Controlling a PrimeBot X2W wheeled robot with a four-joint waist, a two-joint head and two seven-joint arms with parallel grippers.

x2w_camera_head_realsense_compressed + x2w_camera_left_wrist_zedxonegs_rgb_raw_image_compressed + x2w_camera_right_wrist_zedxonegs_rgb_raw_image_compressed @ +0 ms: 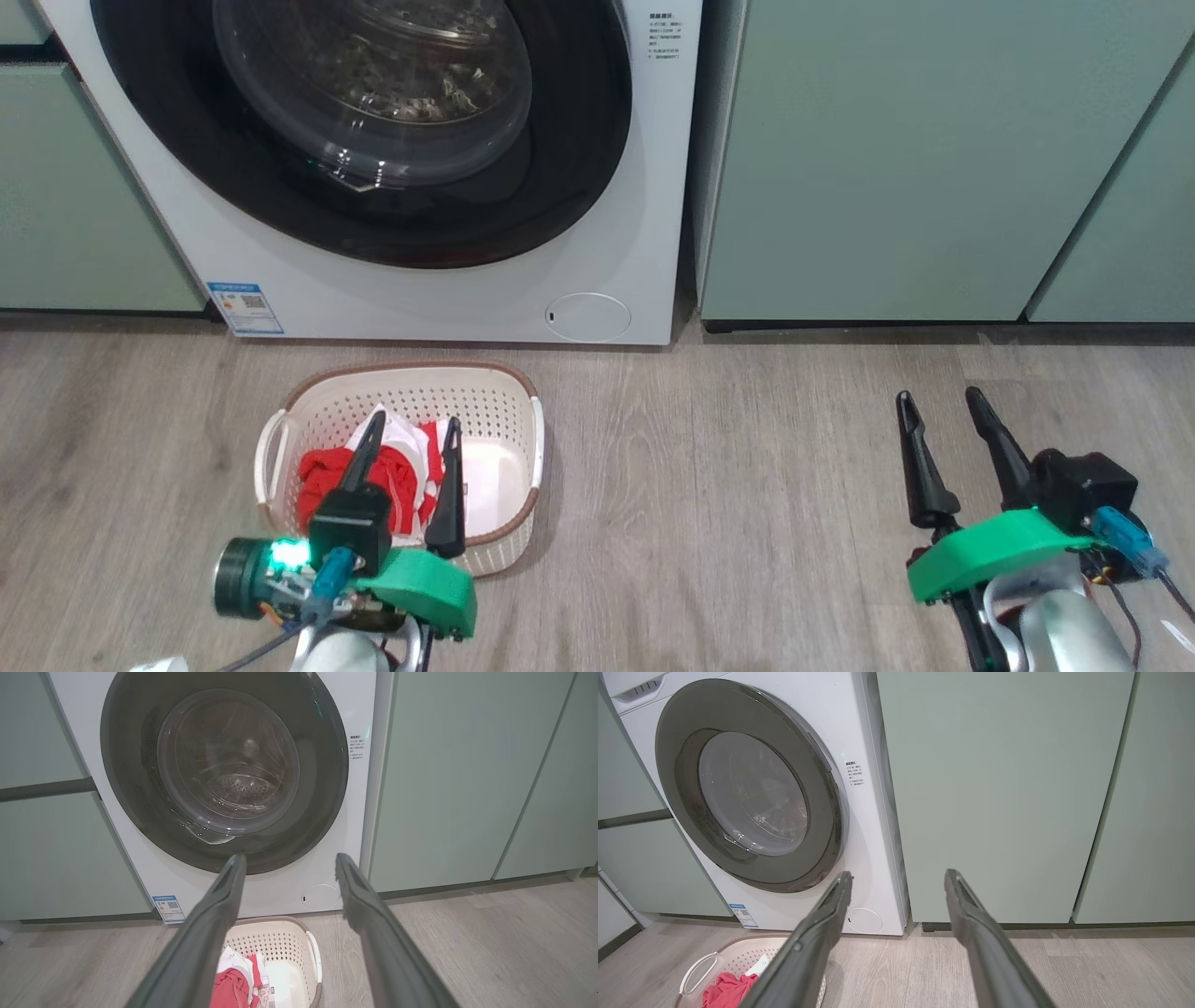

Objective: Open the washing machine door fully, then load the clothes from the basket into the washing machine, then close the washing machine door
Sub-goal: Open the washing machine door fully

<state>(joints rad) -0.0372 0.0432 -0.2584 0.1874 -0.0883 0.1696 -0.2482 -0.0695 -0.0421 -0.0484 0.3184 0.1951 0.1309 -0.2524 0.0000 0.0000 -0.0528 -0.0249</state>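
The white washing machine (616,187) stands against the wall, its round black-rimmed door (373,131) slightly ajar. In front of it on the floor sits the cream basket (509,392) holding the red and white clothes (322,476). My left gripper (415,425) hovers open above the basket, its fingers over the clothes, nothing between them. My right gripper (938,399) stands open over bare floor well to the right, empty. The left wrist view shows the door (224,765), the basket (280,942) and the clothes (231,989). From the right wrist I see the door (752,788) and the basket (738,956).
Pale green cabinets (915,159) flank the washer on both sides. A small round service flap (588,317) and a blue energy sticker (245,308) mark the washer's lower front. Grey wood-look floor (728,485) lies open between the basket and my right gripper.
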